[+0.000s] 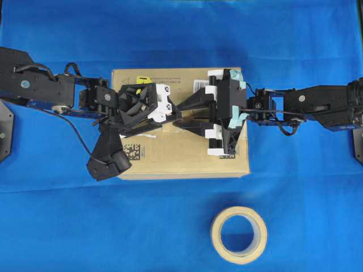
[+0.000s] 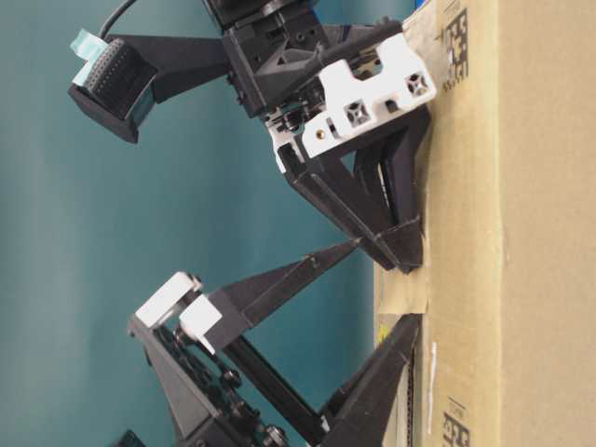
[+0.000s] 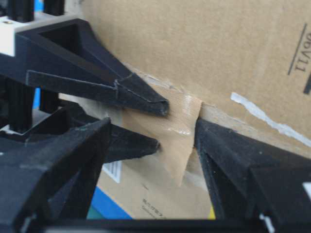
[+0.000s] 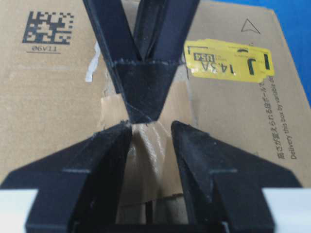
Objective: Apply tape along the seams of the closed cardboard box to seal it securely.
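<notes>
the cardboard box (image 1: pixel 187 153) is laid flat at the middle of the blue table (image 1: pixel 170 34), seams (image 1: pixel 164 128) turned up for reach, with the spare roll (image 1: pixel 239 234) parked near. the right gripper (image 4: pixel 150 128) is spread wide, a finger set either side of the tape (image 4: pixel 146 160) over the slit, seemingly to pin it. the left gripper (image 3: pixel 180 124) is gaped wide, gripping nothing, one tip pressed on the piece.

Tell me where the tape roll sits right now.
In the overhead view, the tape roll lies flat on the blue cloth, apart from the cardboard box, below its lower right corner.
</notes>
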You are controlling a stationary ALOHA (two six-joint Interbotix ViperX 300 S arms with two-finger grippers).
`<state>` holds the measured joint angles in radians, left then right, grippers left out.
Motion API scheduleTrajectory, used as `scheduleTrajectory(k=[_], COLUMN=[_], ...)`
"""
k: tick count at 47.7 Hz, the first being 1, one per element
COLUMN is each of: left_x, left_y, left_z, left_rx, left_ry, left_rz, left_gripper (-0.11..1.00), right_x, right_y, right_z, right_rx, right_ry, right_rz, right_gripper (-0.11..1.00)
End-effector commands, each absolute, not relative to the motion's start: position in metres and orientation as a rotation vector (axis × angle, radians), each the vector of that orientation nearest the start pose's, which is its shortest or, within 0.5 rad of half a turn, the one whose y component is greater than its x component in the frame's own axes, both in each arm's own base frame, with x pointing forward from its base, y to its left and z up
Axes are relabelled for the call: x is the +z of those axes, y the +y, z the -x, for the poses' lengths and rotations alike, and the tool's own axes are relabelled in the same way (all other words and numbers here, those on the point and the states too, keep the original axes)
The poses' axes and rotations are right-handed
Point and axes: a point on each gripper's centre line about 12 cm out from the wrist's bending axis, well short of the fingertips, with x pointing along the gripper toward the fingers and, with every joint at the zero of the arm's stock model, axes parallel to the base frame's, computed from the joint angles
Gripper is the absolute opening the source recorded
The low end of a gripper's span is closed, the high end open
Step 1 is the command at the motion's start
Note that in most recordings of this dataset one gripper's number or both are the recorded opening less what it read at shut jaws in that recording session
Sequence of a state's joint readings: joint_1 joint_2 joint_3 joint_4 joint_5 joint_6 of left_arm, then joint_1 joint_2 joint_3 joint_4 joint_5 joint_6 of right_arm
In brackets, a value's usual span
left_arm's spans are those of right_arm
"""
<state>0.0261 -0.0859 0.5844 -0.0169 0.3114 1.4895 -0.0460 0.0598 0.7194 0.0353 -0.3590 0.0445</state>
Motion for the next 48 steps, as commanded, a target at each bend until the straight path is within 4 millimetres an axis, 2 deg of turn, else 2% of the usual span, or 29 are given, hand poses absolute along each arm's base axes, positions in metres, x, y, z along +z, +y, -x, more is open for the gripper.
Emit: scheduleTrajectory(k=[1,17,33,43,48], left_x=[0.209,0.211,0.218,0.231,0.235], left_y=[0.01,0.01,0.01,0.009,0.009], left_z=[-0.381,-0.378,-0.374,-0.374,-0.372], left_rx=[-0.587,-0.647,-0.638,-0.561,-0.499], left_ry=[0.683,0.746,0.735,0.662,0.61], left_rz=[-1.367,-1.351,-1.354,-1.349,-1.34], left_gripper=[0.67,0.67,0.67,0.66,0.65], right_x=[0.169,0.168,0.168,0.171,0.17], right_y=[-0.019,-0.019,-0.019,-0.019,-0.019], right_z=[-0.398,-0.398,-0.397,-0.396,-0.389], right_rx=[-0.072,-0.072,-0.072,-0.072,-0.074], right_ry=[0.409,0.412,0.414,0.406,0.415], right_rz=[-0.083,-0.083,-0.083,-0.081,-0.083], right_gripper=[0.42,0.42,0.42,0.42,0.42])
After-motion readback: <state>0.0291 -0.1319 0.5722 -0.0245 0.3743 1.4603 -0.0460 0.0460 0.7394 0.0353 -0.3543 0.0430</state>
